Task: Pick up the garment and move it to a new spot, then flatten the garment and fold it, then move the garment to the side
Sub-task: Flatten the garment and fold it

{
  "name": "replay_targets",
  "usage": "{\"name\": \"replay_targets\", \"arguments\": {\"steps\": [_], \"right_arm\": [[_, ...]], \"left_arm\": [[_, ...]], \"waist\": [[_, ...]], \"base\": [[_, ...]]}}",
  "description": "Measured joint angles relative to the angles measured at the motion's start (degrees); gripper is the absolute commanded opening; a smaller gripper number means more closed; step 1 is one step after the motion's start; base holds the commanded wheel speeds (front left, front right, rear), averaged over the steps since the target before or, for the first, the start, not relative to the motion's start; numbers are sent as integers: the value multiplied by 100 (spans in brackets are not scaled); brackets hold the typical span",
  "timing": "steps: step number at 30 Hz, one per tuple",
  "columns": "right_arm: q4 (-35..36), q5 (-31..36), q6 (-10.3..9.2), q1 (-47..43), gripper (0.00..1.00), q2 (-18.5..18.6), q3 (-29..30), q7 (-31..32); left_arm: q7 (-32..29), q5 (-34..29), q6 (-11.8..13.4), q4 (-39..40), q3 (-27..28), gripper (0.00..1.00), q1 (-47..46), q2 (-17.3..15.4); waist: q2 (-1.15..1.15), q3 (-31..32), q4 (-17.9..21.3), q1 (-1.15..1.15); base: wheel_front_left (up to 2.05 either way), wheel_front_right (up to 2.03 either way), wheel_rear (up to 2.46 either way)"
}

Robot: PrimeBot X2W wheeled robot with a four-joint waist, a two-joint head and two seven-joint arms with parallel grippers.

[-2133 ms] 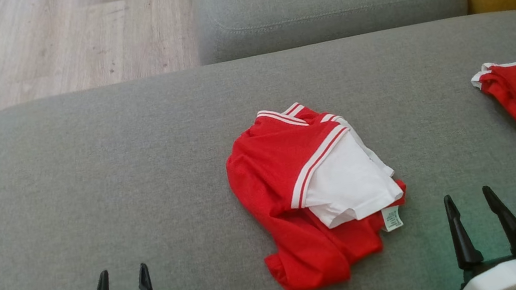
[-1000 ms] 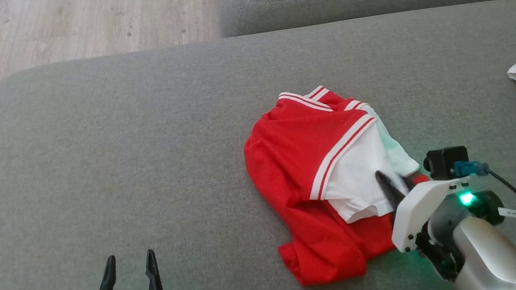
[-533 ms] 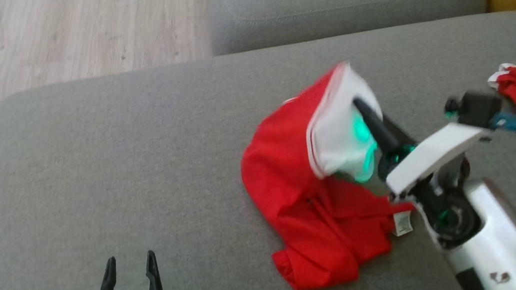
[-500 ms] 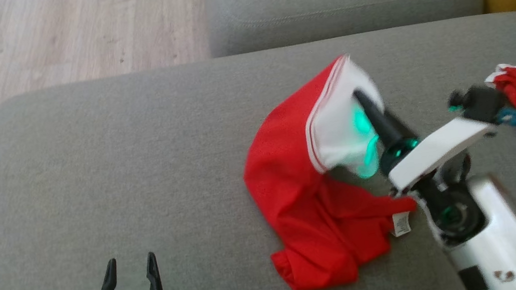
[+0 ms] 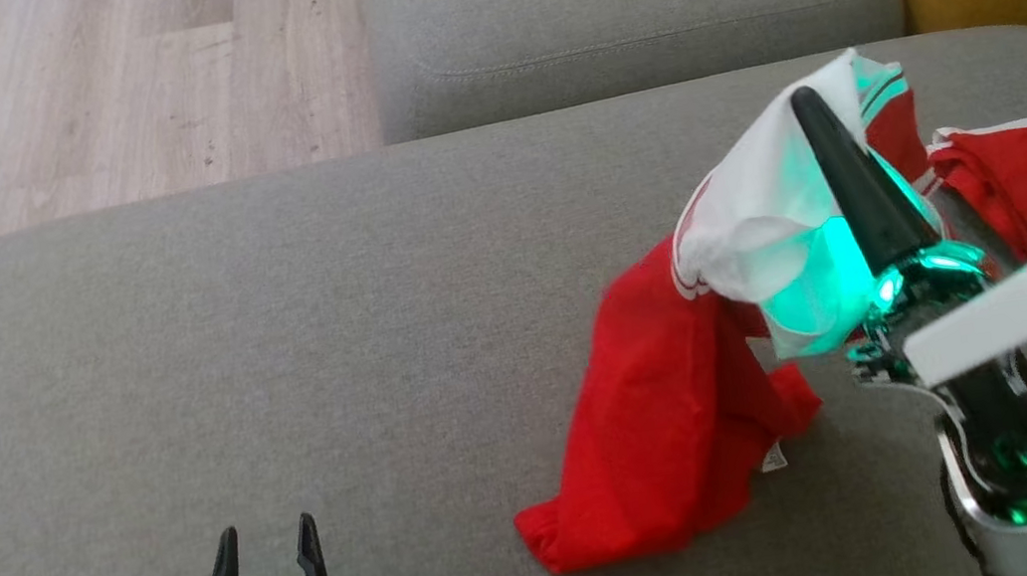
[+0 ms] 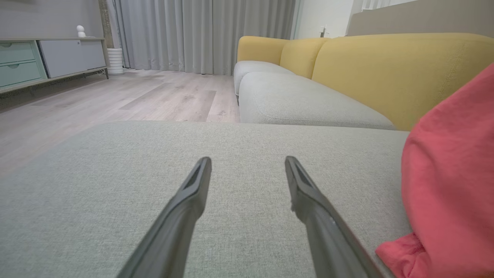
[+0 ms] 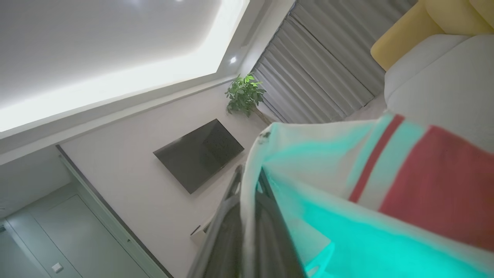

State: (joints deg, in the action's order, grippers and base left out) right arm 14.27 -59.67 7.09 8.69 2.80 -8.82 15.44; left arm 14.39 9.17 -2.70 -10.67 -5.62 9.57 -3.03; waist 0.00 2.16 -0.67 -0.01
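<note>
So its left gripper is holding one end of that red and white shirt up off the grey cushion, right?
No, the right gripper is holding one end of the red and white shirt up off the grey cushion; the head view shows it.

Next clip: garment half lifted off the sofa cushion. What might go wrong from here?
1. The right gripper is shut on just the white part of the garment, whose red bulk rests on the cushion; the cloth could slip out as it lifts.
2. A second red garment lies close beside it; the hanging cloth might drag that along.
</note>
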Motion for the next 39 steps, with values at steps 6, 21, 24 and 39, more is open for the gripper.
{"name": "replay_targets", "arguments": {"steps": [6,21,24,39], "right_arm": [[36,-159,0,-213,0,-2,-32,-358],[-4847,434,-4,2427,0,9,198,-1618],[-6200,909,-4,3294,0,34,229,-2006],[-8916,1872,-4,4713,100,71,-319,-2962]], "left_arm": [[0,0,-7,5,-34,100,-3,0],[0,154,-85,-110,-606,100,-343,0],[0,156,-91,-164,-749,100,-447,-1],[0,296,-77,-220,-865,100,-601,1]], "waist": [[0,-67,36,0],[0,-335,-541,1],[0,-427,-749,1],[0,-721,-1059,1]], "base": [[0,0,0],[0,0,0],[0,0,0],[0,0,0]]}}
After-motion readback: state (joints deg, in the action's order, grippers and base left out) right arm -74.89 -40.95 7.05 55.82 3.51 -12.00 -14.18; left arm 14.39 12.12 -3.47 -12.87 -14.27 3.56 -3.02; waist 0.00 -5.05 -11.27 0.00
